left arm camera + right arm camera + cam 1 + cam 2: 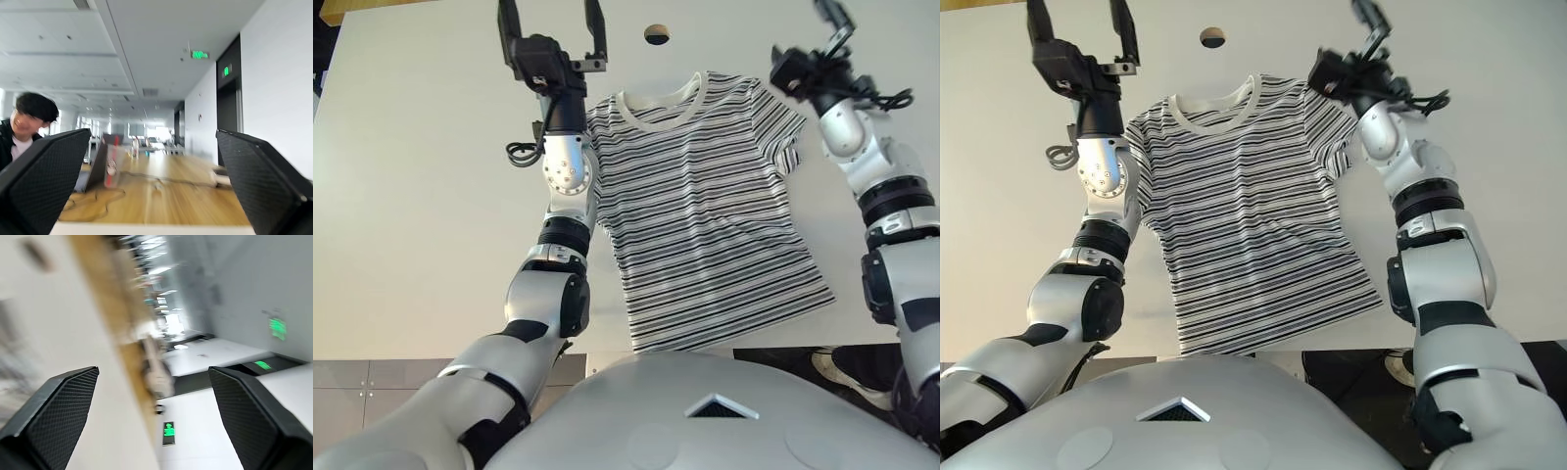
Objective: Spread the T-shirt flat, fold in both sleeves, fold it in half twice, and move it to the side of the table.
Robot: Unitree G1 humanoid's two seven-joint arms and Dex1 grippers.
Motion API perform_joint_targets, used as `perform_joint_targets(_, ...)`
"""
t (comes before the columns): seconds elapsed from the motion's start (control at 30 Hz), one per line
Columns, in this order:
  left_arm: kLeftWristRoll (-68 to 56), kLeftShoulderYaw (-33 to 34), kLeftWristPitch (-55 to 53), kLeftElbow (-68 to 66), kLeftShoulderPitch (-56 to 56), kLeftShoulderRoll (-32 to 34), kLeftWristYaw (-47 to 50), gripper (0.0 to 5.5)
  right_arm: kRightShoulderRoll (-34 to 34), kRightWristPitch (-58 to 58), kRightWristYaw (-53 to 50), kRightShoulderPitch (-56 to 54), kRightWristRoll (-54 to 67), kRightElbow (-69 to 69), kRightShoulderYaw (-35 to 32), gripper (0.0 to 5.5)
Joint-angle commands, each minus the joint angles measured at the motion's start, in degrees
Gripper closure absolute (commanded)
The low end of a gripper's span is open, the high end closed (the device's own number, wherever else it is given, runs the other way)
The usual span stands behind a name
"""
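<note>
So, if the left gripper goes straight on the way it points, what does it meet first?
Nothing near, it seems: the open left gripper points past the table edge, up over a wooden desk farther away.

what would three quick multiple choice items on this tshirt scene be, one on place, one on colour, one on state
1. Where is the T-shirt?
A. Hanging from a gripper
B. Lying on the table
C. On the floor

2. What colours is it?
A. Plain red
B. Green dots
C. Dark and white stripes

3. How is the left gripper?
A. Open, holding nothing
B. Shut on a sleeve
C. Shut on the collar

Answers:
1 B, it lies spread on the white tabletop between the two arms.
2 C, dark and white stripes run across the whole front.
3 A, its jaws stand wide apart above the table with nothing between them.
</note>
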State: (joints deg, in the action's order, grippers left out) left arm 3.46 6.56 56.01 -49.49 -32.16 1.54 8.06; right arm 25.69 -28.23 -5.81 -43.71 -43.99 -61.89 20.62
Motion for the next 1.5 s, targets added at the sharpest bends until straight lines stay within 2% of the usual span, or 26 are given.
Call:
perform_joint_targets(0.03, -0.3, 0.8, -0.8, 6.0, 2.3, 0.9, 0.7, 0.75, -0.4, 0.5, 2.7, -1.2, -2.3, -6.0, 4.7, 1.36)
perform_joint_targets(0.43, 2.3, 1.8, -6.3, 15.4, 6.1, 2.8, 1.7, 0.75, 2.9, 6.7, 6.2, -0.4, 0.2, -14.2, 7.0, 1.36)
perform_joint_targets(0.67, 9.8, 1.2, -12.9, 15.9, 8.3, 7.6, 4.5, 0.75, 4.6, 6.6, 4.6, 1.6, 2.9, -13.6, 6.1, 1.36)
perform_joint_targets(0.83, 16.0, -1.3, -17.5, 12.6, 7.6, 11.9, 6.0, 0.75, 4.5, 2.2, 2.1, 1.2, 6.0, -10.2, 4.3, 1.36)
perform_joint_targets(0.9, 18.9, -3.3, -18.2, 11.5, 7.0, 14.0, 5.7, 0.75, 5.1, -3.7, -1.5, 2.0, 9.8, -5.2, 0.8, 1.36)
perform_joint_targets(0.97, 20.7, -4.5, -18.6, 11.6, 6.5, 16.0, 5.7, 0.75, 6.9, -9.2, -4.8, 5.9, 13.5, 5.3, -3.4, 1.36)
perform_joint_targets(1.07, 20.6, -5.8, -17.7, 14.8, 7.9, 17.1, 4.1, 0.75, 10.2, -10.5, -1.9, 17.6, 14.5, 28.4, -5.5, 1.36)
perform_joint_targets(1.17, 26.9, -14.0, -14.0, 20.2, 11.5, 19.1, -2.0, 0.75, 11.9, -8.2, 2.9, 27.1, 14.5, 43.4, -5.8, 1.36)
perform_joint_targets(1.33, 37.7, -25.7, -13.6, 25.3, 14.6, 26.4, -13.4, 0.75, 10.5, -2.0, 6.3, 30.7, 14.2, 54.8, -9.0, 1.36)
perform_joint_targets(1.43, 40.0, -29.4, -13.8, 28.7, 15.2, 29.4, -19.2, 0.75, 10.0, -1.1, 8.7, 31.9, 15.6, 60.1, -9.7, 1.36)
perform_joint_targets(1.5, 43.9, -30.8, -15.9, 26.9, 12.3, 30.0, -18.7, 0.75, 9.6, -0.6, 9.6, 32.5, 15.8, 62.1, -9.9, 1.36)
